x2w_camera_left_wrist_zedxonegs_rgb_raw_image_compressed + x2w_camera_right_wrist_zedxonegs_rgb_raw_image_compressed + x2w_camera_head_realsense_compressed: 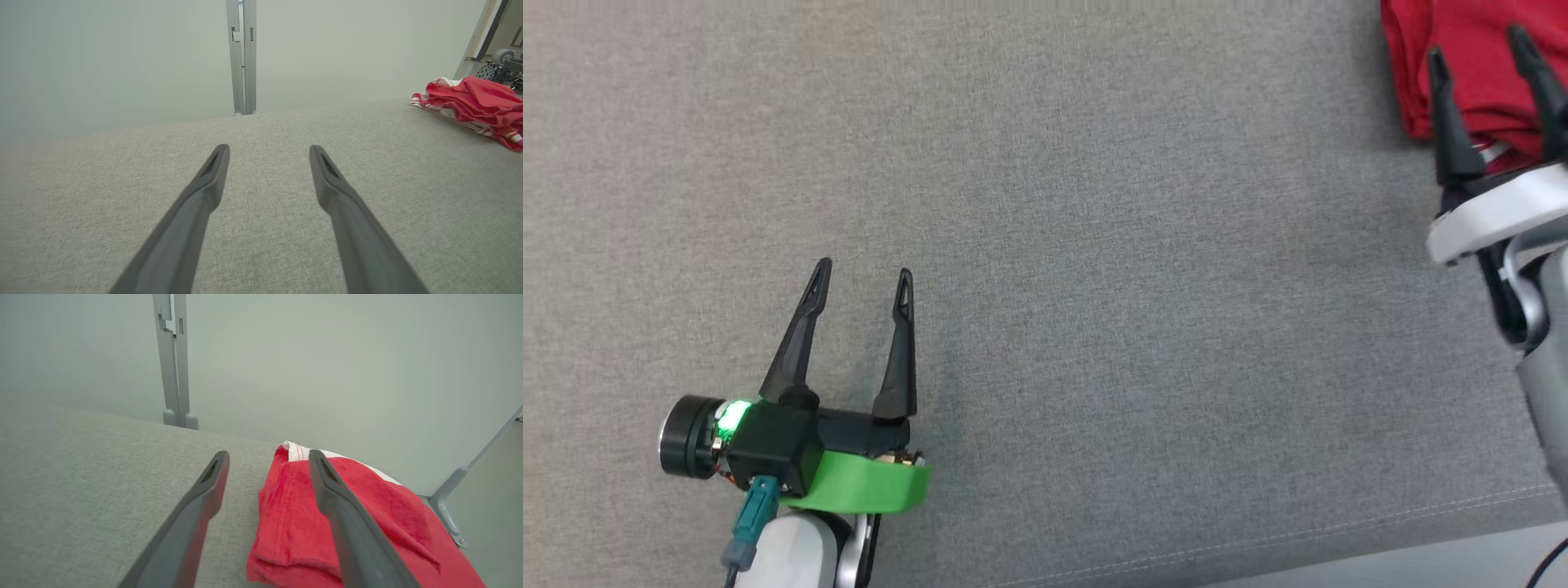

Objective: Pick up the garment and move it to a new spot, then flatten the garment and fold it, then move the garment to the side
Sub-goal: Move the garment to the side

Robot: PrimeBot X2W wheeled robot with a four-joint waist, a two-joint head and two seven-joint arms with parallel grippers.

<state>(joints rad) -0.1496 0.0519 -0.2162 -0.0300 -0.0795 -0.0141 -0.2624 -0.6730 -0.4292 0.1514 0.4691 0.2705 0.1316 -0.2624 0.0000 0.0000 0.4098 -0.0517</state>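
Observation:
The garment (pixel 1462 57) is a red cloth with white striped trim, folded into a thick bundle at the far right of the grey fabric surface; it also shows as the garment (pixel 474 104) at the right edge of the left wrist view. My right gripper (pixel 1478 45) hovers open over its near edge, and in the right wrist view the right gripper (pixel 269 457) has one finger over the red folds (pixel 310 531) and the other over bare fabric, holding nothing. My left gripper (pixel 864 273) stands open and empty at the lower left, far from the cloth; its fingers (pixel 212 171) spread over grey fabric.
The grey fabric surface (pixel 1094 245) stretches wide between the two grippers, with a stitched front edge (pixel 1298 531) at the lower right. Behind it stand a pale wall and a grey upright post (pixel 242 57). A metal bracket (pixel 447 506) sits just past the garment.

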